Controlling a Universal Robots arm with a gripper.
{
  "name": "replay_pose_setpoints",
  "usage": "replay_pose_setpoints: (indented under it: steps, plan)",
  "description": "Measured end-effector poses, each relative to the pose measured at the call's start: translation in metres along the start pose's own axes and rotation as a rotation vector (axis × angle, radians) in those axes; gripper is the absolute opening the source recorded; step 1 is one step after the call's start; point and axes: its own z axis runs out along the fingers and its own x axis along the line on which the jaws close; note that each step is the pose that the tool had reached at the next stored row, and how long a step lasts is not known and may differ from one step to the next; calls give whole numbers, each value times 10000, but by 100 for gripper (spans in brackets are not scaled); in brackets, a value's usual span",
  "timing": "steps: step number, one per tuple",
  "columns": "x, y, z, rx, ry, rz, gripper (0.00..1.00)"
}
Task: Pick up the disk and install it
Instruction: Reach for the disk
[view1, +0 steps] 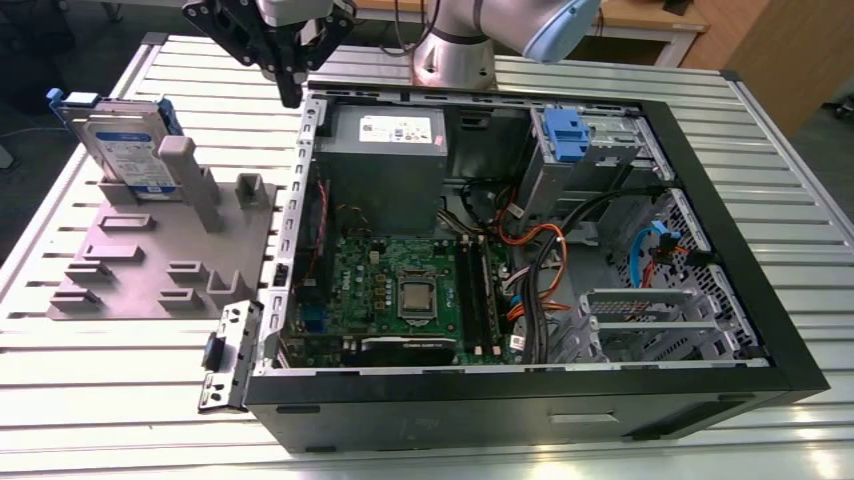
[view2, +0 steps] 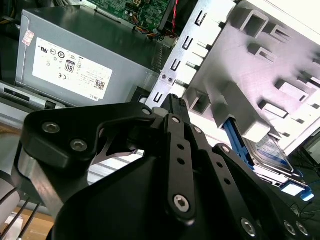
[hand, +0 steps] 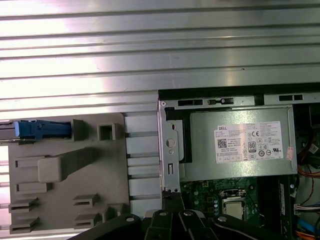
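You have an open computer case (view1: 534, 405) lying on its side on the slatted metal table (view1: 107, 400). Inside it, a grey power supply box (view1: 387, 165) with a white sticker sits just beside a green circuit board (view1: 400, 290). Orange cables (view1: 531, 240) lie along the board's edge on the exterior view's right, near a blue clip (view1: 566, 135) on a silver cage (view1: 621, 140). On the exterior view's left, just beside the case, a grey plastic stand (view1: 147, 255) rests on the table.

Disk (hand: 42, 129) cut by edge (first wrist view).
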Motion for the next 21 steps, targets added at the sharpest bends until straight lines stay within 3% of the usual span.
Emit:
replay_pose_setpoints:
  steps: [10, 21]
  plan:
    - [66, -5, 1, -4, 0, 0, 11]
    - [92, -7, 1, -4, 0, 1, 11]
